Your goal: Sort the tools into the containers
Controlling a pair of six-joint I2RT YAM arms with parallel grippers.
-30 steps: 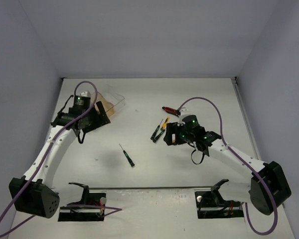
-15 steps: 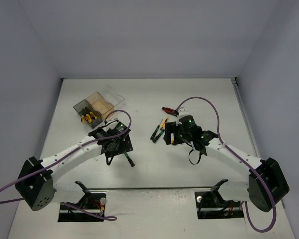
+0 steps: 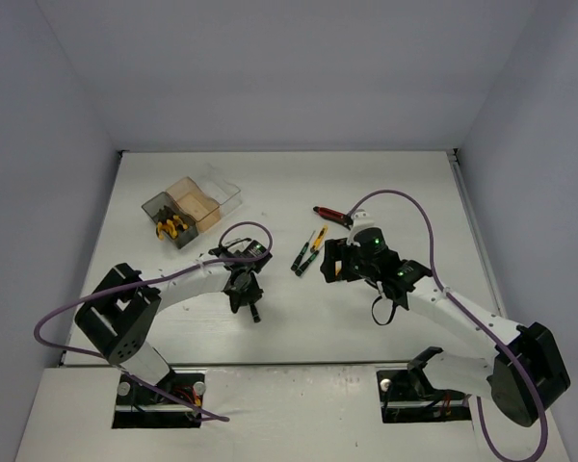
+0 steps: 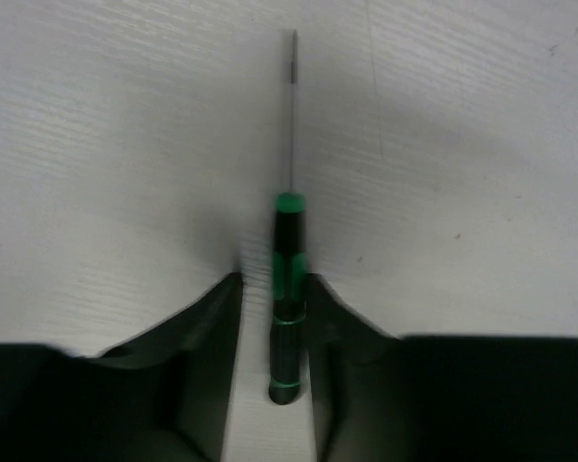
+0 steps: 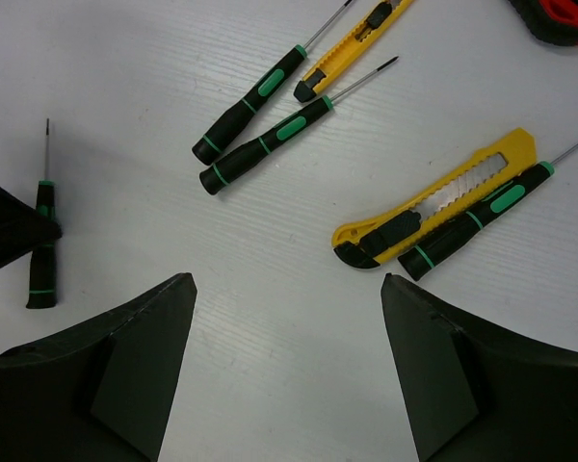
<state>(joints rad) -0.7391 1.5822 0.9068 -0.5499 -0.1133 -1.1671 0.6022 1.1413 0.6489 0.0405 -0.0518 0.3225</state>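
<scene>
While the row of three joined bins (image 3: 195,204) sits far back on the left of the white table (image 3: 299,183), most loose tools lie well to the right of the bins. There are two black-green screwdrivers (image 5: 253,94) side by side, a small yellow knife (image 5: 352,43) just beside one shaft, and a larger yellow utility knife (image 5: 443,188) with a third screwdriver (image 5: 482,217) lying against it. Farthest from the bins is the red-black utility knife (image 3: 332,214). The right gripper (image 5: 287,289) hangs over bare table at the near edge of that scatter, fingers spread wide. The smoky grey bin at the left end holds yellow-handled pliers (image 3: 170,229). In front of the bins and slightly to their right lies the lone screwdriver (image 4: 289,289), flat on the table and apart from the scatter. From above, the left arm's wrist and its purple cable (image 3: 233,234) sit between it and the bins, hiding most of it. It is slim — a black handle with a green collar, a green patch and two thin green rings, and a fine steel shaft pointing away from the wrist. The left gripper (image 4: 273,289) straddles the handle closely. One finger touches it, while a strip of table shows at the other — not a pinch.
</scene>
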